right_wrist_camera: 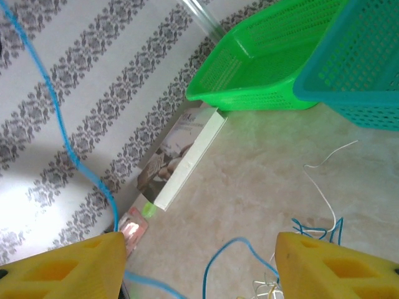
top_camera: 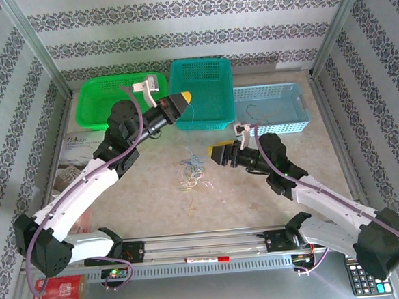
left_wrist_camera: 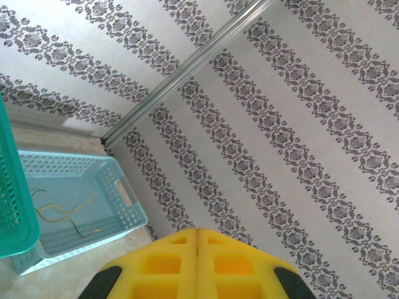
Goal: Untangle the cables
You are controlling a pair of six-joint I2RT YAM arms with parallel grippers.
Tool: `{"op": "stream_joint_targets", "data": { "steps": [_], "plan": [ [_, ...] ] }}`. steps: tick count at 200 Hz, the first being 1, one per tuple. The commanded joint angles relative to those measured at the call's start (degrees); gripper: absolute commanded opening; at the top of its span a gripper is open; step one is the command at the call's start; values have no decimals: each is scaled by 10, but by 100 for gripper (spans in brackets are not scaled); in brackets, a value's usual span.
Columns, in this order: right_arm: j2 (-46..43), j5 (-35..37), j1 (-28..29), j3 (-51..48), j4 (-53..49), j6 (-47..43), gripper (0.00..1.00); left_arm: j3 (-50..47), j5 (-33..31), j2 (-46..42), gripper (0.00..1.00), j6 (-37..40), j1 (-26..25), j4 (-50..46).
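Blue cable [right_wrist_camera: 59,118] ran up and out of the top of the right wrist view. Its lower part looped down toward the tangle of cables [top_camera: 193,172] on the table [top_camera: 155,200]. The tangle lay between the two grippers, in front of the teal basket [top_camera: 201,124].

Left gripper [top_camera: 185,98]: raised near the teal basket's front wall, yellow fingers pressed flat together. A thin strand hung from its tip down to the tangle, so I judged it was pinching the blue cable. The left wrist view did not show the strand at the pads.

Right gripper [top_camera: 217,152]: raised too, but less high, just beside the tangle, jaws wide apart, holding nothing. The blue cable passed through the gap, close to one finger.

White cable [right_wrist_camera: 321,187] lay loose on the table at the tangle's edge. Yellowish cables [left_wrist_camera: 59,215] sat in the light-blue basket [left_wrist_camera: 124,205].

Step in hand, judged: drawing one strand out of the knot.

Next move, judged: the right gripper would need to close on the rest of the tangle, or on the blue cable lower down, and pin it while the left lifted away. Risk noted: the whole clump could rise with the strand.
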Motion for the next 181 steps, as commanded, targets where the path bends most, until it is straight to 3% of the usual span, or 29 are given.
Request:
{"op": "stream_joint_targets", "data": {
  "steps": [1, 77, 142, 181],
  "plan": [
    [-8, 45, 33, 39, -20, -66, 66, 36, 17, 5, 0, 13, -8, -9],
    [64, 195, 141, 60, 23, -168, 68, 140, 28, 40, 0, 0, -8, -33],
    [188, 331, 154, 7, 169, -146, 67, 245, 23, 71, 0, -21, -8, -47],
    [269, 367, 154, -10, 231, -113, 66, 313, 3, 77, 0, -8, -8, -80]
  ]
}}
